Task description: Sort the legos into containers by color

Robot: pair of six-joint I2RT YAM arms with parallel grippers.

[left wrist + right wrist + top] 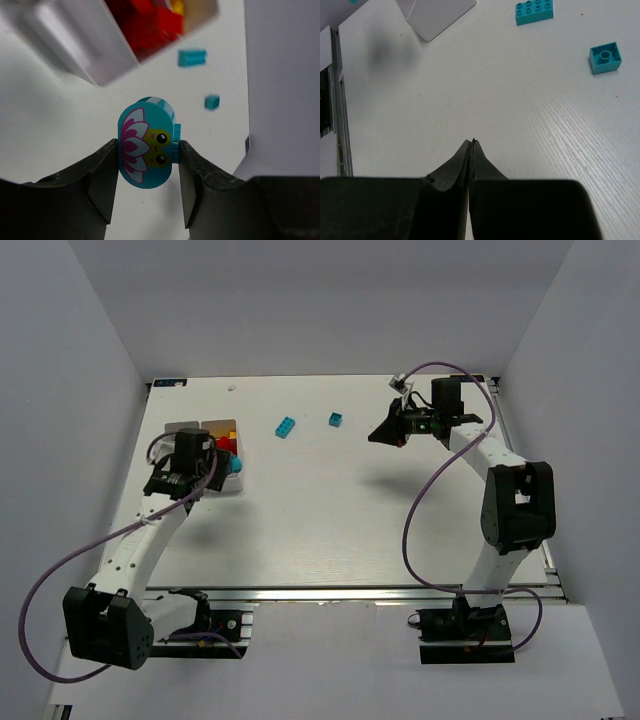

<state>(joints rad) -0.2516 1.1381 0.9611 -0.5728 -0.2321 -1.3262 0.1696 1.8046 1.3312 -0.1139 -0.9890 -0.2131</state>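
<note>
My left gripper (pixel 148 165) is shut on a cyan brick (pixel 146 149) printed with a pink flower and a yellow face; it shows in the top view (pixel 235 466) at the right edge of the white tray (pixel 186 427). The tray (pixel 75 40) holds red bricks (pixel 145 22) and a yellow one (pixel 229 433). A long cyan brick (pixel 285 427) and a small cyan brick (pixel 335 419) lie on the table at the back middle; both show in the right wrist view, the long one (pixel 534 12) and the small one (pixel 605 57). My right gripper (pixel 471 143) is shut and empty, held above the table right of them (pixel 385 432).
White walls enclose the table on three sides. A metal rail (pixel 350 592) runs along the near edge between the arm bases. The right arm's purple cable (pixel 425 490) loops over the right side of the table.
</note>
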